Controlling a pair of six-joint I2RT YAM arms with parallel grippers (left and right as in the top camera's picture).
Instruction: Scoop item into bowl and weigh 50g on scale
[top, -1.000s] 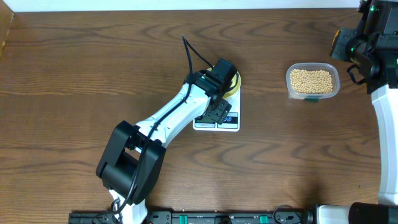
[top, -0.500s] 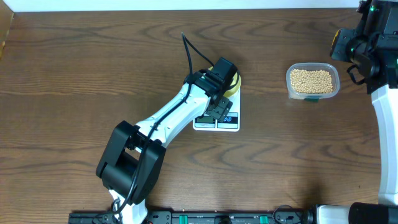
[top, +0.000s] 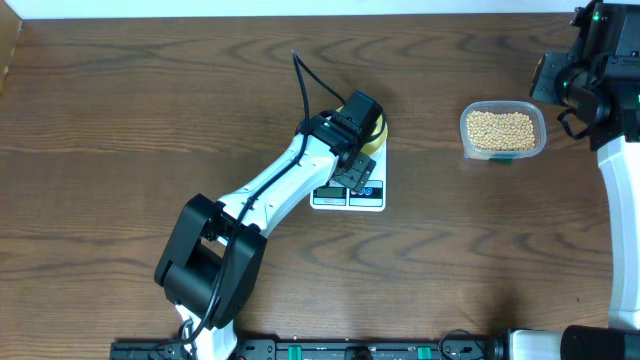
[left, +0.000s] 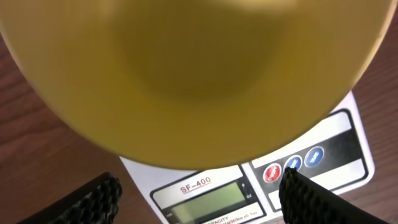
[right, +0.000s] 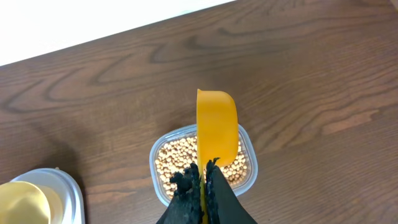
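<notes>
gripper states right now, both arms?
Left gripper: open, holding nothing, by the bowl on the scale.
Right gripper: shut on the yellow scoop, gripping its handle.

Left arm (top: 280, 182): white links, black joint housings, looping black cable (top: 304, 84); left hand (left: 200, 182): black rough-textured fingers (left: 309, 200); right arm (top: 622, 230): white link, black wrist showing green lights.

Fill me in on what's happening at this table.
The left arm's fingers hang open around the near side of the pale yellow bowl, which sits on the white scale. No beans show in the bowl. The right arm's fingers are shut on the handle of a yellow scoop, held up near the clear tub of beans.
</notes>
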